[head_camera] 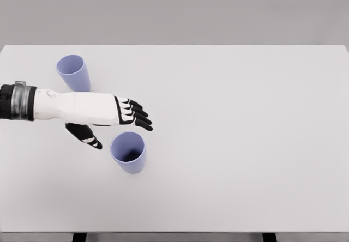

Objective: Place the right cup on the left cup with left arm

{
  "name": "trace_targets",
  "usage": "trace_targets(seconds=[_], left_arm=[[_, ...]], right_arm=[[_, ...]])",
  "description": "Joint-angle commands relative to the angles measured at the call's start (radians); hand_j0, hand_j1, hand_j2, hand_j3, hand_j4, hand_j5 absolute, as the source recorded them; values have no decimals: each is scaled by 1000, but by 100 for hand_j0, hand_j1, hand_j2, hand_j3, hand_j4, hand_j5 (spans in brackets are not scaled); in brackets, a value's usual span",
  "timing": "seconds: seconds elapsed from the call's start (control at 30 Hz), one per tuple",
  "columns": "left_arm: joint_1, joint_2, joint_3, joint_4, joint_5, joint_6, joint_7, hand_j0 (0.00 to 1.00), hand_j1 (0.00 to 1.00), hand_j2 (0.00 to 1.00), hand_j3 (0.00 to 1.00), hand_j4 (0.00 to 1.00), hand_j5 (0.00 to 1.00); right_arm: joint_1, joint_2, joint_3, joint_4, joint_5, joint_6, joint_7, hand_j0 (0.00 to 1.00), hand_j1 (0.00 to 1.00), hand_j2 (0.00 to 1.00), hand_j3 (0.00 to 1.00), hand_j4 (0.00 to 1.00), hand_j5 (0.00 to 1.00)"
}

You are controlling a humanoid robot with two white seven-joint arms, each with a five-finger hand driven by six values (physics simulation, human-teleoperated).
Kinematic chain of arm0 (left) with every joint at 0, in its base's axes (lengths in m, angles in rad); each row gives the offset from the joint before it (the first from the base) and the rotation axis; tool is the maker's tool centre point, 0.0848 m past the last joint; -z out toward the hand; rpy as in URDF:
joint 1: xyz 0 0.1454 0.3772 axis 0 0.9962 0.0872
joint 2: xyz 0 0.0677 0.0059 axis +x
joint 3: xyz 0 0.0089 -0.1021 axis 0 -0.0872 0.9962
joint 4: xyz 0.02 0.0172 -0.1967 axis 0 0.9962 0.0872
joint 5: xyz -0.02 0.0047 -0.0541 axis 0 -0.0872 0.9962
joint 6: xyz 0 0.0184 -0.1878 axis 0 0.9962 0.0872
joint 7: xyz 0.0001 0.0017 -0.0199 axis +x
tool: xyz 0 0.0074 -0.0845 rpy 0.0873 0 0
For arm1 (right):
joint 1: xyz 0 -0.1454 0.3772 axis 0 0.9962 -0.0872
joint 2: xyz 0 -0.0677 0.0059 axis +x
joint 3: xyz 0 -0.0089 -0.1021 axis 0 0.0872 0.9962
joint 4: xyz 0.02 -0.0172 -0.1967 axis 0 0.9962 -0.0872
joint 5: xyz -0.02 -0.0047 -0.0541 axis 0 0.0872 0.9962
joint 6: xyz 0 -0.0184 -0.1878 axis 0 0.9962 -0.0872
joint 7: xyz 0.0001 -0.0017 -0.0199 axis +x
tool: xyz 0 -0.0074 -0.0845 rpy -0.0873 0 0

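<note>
Two pale purple cups stand upright on the white table (245, 144). The left cup (73, 72) is at the far left, just behind my left forearm. The right cup (129, 152) stands nearer the front, below and slightly right of my left hand (122, 127). That hand comes in from the left edge, white with black fingers (139, 115) stretched out to the right and the thumb (87, 137) hanging down toward the cup's left side. The fingers are spread, hold nothing and touch neither cup. No right arm shows.
The table's far edge runs across the top and its front edge along the bottom, with dark legs (79, 237) showing beneath. A grey wall fills the background.
</note>
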Motion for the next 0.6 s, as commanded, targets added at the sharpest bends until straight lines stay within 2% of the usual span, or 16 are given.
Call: trace_targets(seconds=[0.0,0.17,0.23,0.33,0.57], left_arm=[[0,-8,7,-2,6,2,2,100,100,100,100,100,100],[2,-7,14,5,0,2,5,100,100,100,100,100,100],[9,-8,42,20,-49,2,9,100,100,100,100,100,100],[115,-11,160,26,-82,2,11,100,100,100,100,100,100],[147,-46,168,24,-109,2,16,100,100,100,100,100,100]], right_arm=[[0,0,0,0,1,0,0,100,100,100,100,100,100],[0,0,0,0,0,0,0,100,100,100,100,100,100],[0,0,0,0,1,0,0,100,100,100,100,100,100],[0,0,0,0,0,0,0,100,100,100,100,100,100],[0,0,0,0,0,0,0,100,100,100,100,100,100]])
